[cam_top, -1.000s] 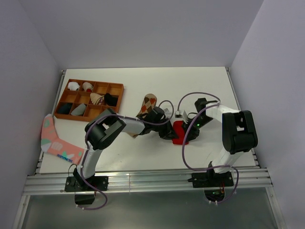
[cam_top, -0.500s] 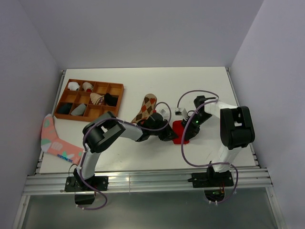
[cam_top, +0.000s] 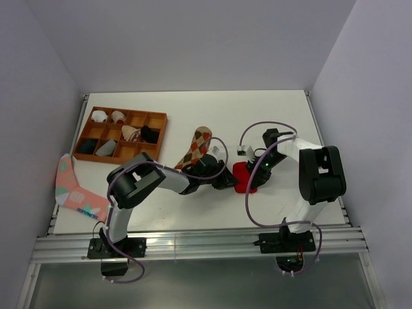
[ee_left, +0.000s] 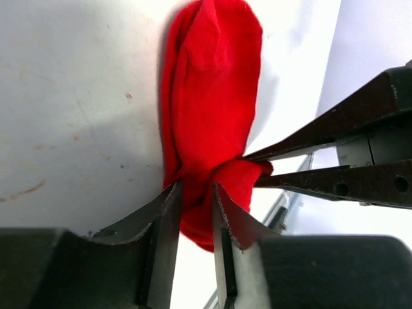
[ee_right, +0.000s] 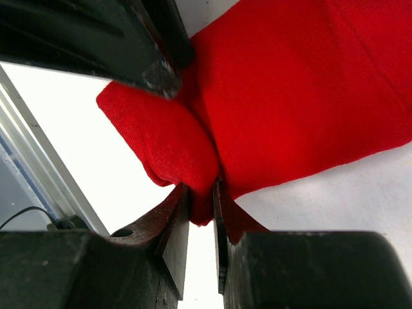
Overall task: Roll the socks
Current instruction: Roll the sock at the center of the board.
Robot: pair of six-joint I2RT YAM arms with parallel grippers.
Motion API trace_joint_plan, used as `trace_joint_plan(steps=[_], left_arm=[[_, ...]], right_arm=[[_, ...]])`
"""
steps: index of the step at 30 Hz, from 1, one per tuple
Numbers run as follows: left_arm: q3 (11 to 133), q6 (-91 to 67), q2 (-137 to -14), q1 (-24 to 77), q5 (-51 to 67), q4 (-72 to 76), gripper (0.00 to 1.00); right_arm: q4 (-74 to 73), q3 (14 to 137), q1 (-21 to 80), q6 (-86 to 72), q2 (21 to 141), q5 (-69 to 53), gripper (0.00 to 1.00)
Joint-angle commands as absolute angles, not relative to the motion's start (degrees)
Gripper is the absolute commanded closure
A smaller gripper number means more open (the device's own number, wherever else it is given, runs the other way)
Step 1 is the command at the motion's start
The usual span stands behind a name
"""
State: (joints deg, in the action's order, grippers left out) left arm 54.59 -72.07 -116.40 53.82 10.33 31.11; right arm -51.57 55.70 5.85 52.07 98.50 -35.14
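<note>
The folded sock (cam_top: 243, 177) lies between left claw (ee_left: 196, 193) and right claw (ee_right: 201, 193) (both touching it); argyle sock (cam_top: 201, 139) just behind-left.

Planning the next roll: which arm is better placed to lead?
Right, probably: the right end effector pinches the folded end of the bright red fabric sock, while the left end effector straddles fabric nearby, hold unclear.

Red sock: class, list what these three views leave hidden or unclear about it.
- Top view: the red sock is small, partly under the left gripper and right gripper; its fold is unreadable.
- Left wrist view: the left gripper's fingers hide its near end.
- Right wrist view: the top and right edges cut it off.
</note>
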Motion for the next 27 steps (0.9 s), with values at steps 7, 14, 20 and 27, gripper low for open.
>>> trace_joint_plan(steps=[7,14,20,27], left_arm=[[58.43,-61.35,-114.70,51.42,0.80,19.34,0.64],[65.03,-54.41,-117.86,50.10,4.99,16.26,0.58],[70.31,-51.86,-123.13,49.22,11.42,15.39,0.55],[74.00,-50.71,-127.09,49.13,11.42,10.20,0.58]], right_arm=[[-44.03,54.05,4.92,56.34,98.70,-21.09,0.92],[-43.94,54.14,5.10,56.51,99.40,-21.53,0.92],[-44.03,54.05,5.10,56.60,99.40,-21.53,0.92],[-44.30,54.23,5.10,56.69,99.05,-21.53,0.92]])
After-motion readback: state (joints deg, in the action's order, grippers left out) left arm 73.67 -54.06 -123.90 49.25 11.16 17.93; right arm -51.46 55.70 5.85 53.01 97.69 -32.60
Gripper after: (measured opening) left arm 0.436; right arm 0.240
